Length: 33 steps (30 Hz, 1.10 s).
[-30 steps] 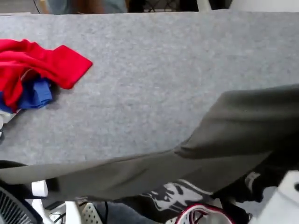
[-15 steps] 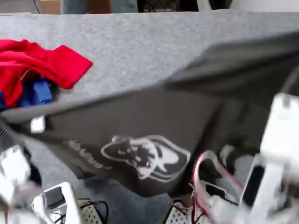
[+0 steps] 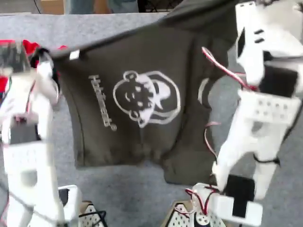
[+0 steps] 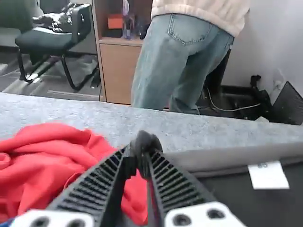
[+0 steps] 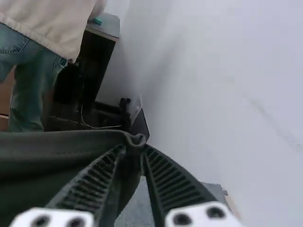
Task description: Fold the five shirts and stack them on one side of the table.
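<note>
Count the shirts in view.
2. A dark shirt hangs between the left end effector and right end effector; a red shirt lies crumpled on the table. Others may be hidden behind the arms.

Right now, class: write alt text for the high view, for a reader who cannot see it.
A dark shirt with a white face print hangs spread over the grey table, held at its top edge by the left arm and the right arm. A red shirt shows behind the left arm.
</note>
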### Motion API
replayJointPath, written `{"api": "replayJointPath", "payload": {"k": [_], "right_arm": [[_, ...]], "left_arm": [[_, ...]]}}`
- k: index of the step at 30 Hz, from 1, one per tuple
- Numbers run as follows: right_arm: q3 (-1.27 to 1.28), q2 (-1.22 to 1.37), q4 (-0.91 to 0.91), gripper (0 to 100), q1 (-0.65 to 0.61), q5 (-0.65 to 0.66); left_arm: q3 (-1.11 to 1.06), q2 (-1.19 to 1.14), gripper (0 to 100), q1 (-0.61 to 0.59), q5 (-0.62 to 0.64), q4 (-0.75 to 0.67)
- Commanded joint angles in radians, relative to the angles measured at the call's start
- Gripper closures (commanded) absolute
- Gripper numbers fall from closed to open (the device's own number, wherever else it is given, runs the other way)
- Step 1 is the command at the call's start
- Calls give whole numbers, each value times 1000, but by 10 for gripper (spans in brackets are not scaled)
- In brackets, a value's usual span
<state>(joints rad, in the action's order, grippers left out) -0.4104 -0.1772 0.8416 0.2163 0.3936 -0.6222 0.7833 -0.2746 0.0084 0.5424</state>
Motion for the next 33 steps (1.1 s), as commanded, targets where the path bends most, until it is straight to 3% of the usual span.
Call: {"api": "replayJointPath", "payload": {"k": [1, 5, 9, 16, 25, 33], "right_arm": [[36, 61, -192, 985, -11, 0], [16, 186, -287, 985, -48, 0], [-64, 338, -385, 985, -81, 0], [-314, 645, -385, 985, -91, 0], [-727, 952, -201, 985, -87, 0], [-1020, 1115, 37, 985, -92, 0]], "left_arm": [[325, -285, 971, 2, 12, -34], [588, -580, 971, 25, 9, -32], [800, -812, 971, 70, 6, 68], [1063, -1086, 971, 79, 11, 201], [1293, -1223, 971, 10, 6, 293], [1394, -1232, 971, 56, 3, 457]]}}
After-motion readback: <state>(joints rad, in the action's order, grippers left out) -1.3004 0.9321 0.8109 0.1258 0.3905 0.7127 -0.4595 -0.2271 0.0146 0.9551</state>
